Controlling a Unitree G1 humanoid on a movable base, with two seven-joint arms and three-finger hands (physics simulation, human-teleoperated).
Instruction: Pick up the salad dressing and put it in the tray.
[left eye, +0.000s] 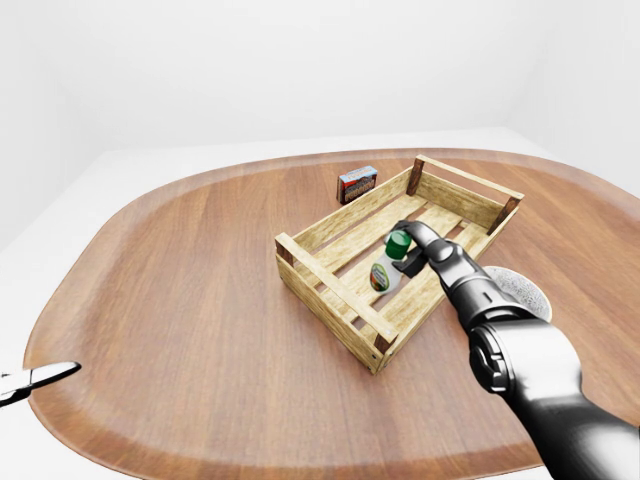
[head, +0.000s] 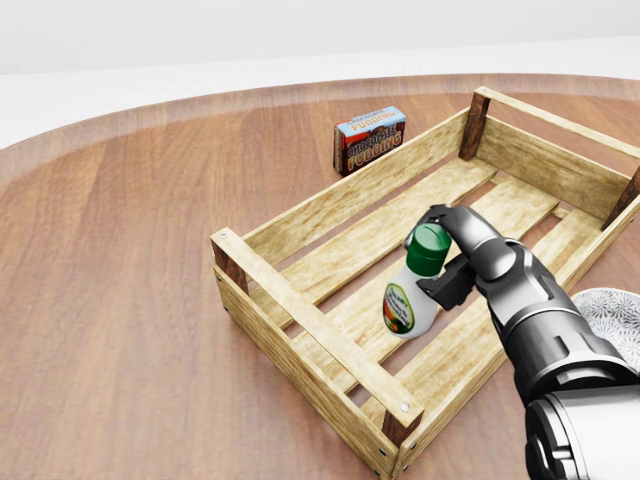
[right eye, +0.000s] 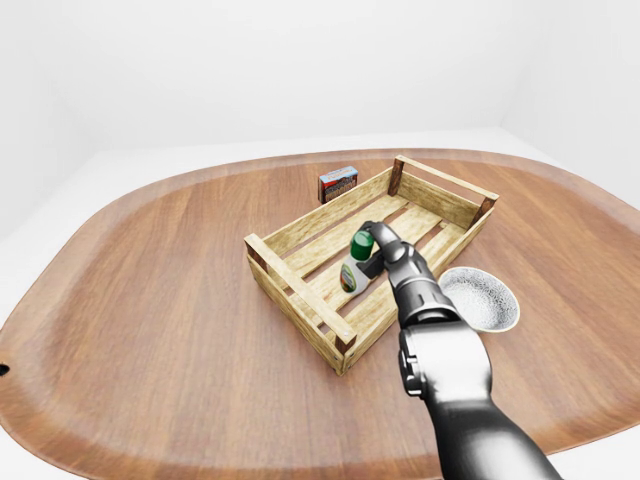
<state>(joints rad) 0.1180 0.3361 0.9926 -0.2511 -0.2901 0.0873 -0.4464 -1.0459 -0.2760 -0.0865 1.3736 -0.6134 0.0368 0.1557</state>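
my right hand (head: 447, 262) is closed around the dressing (head: 413, 293) near its green cap, holding it tilted inside the tray (head: 300, 315), its base at the slats. a pudding box (head: 370, 139) stands beyond the tray, a bowl (right eye: 480, 298) beside it. my left hand (left eye: 30, 380) barely shows; i can't tell its fingers.

The right robot hand (right eye: 368, 252) grips the salad dressing bottle (right eye: 354, 267) inside the wooden tray (right eye: 300, 297) on the worktop (right eye: 160, 300); a small box (right eye: 338, 183) stands just beyond the tray, a speckled bowl (right eye: 480, 298) to its right
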